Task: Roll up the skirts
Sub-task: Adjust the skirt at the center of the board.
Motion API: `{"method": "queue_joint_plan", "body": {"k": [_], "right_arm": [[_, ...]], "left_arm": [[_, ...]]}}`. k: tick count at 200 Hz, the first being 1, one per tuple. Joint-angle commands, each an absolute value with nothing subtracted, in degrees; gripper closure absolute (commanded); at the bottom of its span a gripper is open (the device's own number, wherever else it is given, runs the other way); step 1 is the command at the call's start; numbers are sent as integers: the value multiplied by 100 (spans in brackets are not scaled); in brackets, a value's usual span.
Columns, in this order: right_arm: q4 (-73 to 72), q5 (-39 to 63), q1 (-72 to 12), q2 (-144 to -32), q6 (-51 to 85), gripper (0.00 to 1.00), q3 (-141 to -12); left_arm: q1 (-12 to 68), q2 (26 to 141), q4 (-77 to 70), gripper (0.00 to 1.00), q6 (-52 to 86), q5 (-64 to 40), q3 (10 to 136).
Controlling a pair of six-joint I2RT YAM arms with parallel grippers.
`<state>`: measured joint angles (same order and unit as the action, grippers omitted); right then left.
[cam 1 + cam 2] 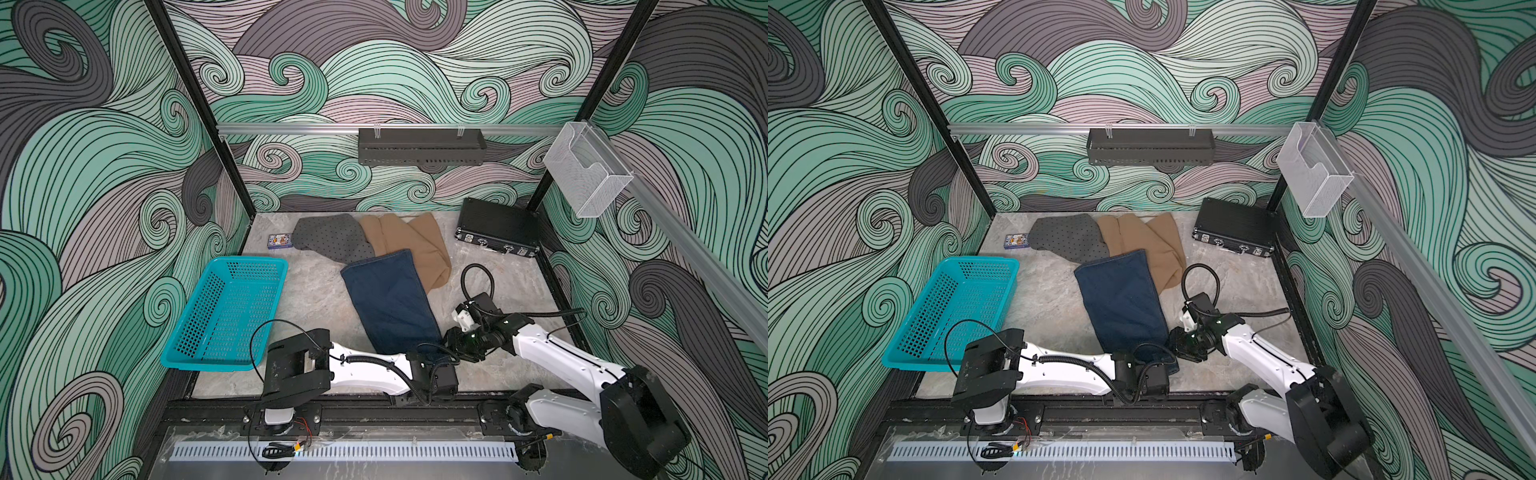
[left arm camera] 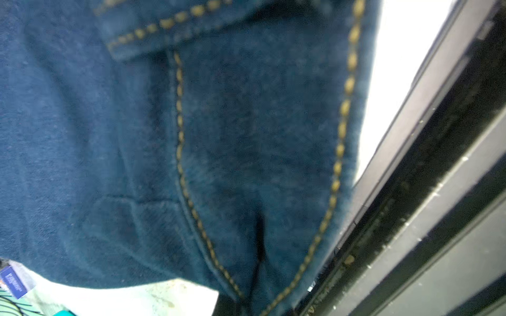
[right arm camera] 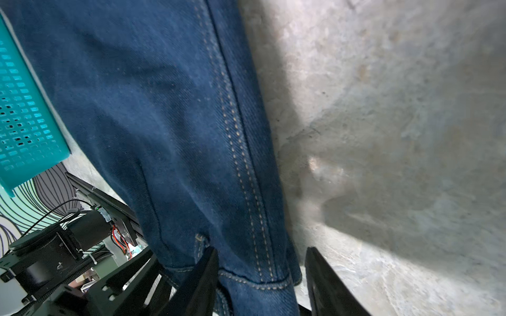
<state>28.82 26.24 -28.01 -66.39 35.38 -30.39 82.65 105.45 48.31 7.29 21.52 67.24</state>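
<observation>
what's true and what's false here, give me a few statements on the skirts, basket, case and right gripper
1. The denim skirt overlaps the tan skirt. True.
2. The dotted grey skirt lies in the teal basket. False: it lies on the table, at the back against the tan skirt.
3. The black case is shut. True.
4. The right gripper is shut, away from all cloth. False: its jaws stand open with the denim skirt's hem between them.

A: What sits off to the left of the jaws?
B: A teal basket [image 1: 226, 311], well apart from them on the marbled table [image 1: 316, 299].
A: And far beyond them?
B: A black case [image 1: 496, 228] toward the right, a small printed box [image 1: 279, 241] toward the left.
</observation>
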Motion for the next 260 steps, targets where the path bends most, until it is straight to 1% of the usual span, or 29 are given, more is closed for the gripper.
{"method": "queue_joint_plan", "body": {"k": [1, 33, 55, 61, 84, 100, 107, 113, 115, 128, 133, 156, 166, 184, 208, 226, 242, 258, 260], "right_arm": [[2536, 2430, -2786, -6456, 3401, 46, -2943], [2212, 2461, -2936, -6758, 3379, 50, -2986], [2092, 2480, -3128, -7119, 3412, 55, -3084], [1884, 2478, -3211, -7203, 3410, 56, -3116], [1793, 2266, -3578, -7447, 3376, 55, -3298], [1841, 2064, -3736, -7553, 3369, 54, -3407], [1870, 1954, -3768, -7565, 3360, 54, -3436], [1881, 1841, -3793, -7548, 3360, 54, -3437], [1881, 1803, -3803, -7532, 3358, 54, -3437], [1863, 1547, -3866, -7411, 3308, 53, -3421], [1855, 1438, -3900, -7356, 3277, 52, -3415], [1579, 1058, -4110, -7128, 3027, 49, -3325], [1483, 853, -4249, -7085, 2891, 47, -3322], [1533, 642, -4387, -6988, 2643, 45, -3421], [1610, 464, -4447, -6776, 2359, 41, -3508], [1771, 550, -4480, -6766, 2137, 39, -3652], [2103, 490, -4570, -6882, 1963, 38, -3872], [2381, 169, -5041, -6940, 1660, 38, -4087], [2386, 119, -5141, -6949, 1602, 38, -4104]], "left_arm": [[8216, 10778, 5446, 100, 865, 2469, 6638], [8075, 10663, 5972, 100, 1287, 3005, 6732], [7837, 10563, 6376, 100, 1642, 3075, 6913], [7786, 10547, 6491, 100, 1725, 3138, 6947], [7551, 10489, 6769, 100, 2074, 3238, 7019], [7382, 10436, 6964, 94, 2348, 3283, 7043], [7330, 10372, 6995, 87, 2397, 3262, 7025], [7294, 10297, 7012, 78, 2433, 3249, 7013], [7279, 10267, 7018, 77, 2445, 3251, 7007], [7161, 10066, 7142, 63, 2593, 3290, 6988], [7084, 9967, 7198, 59, 2646, 3296, 6966], [6725, 9193, 7266, 46, 2851, 3222, 6746], [6560, 8744, 7197, 42, 2923, 3086, 6638], [6264, 7866, 6868, 39, 2881, 2480, 6428], [6196, 7021, 6180, 37, 2753, 1845, 5931], [6190, 6702, 6047, 36, 2876, 1588, 5725], [6119, 6565, 6206, 36, 3158, 1485, 5787], [5746, 6420, 6348, 35, 3470, 1467, 6003], [5655, 6400, 6366, 33, 3513, 1450, 6051]]}}
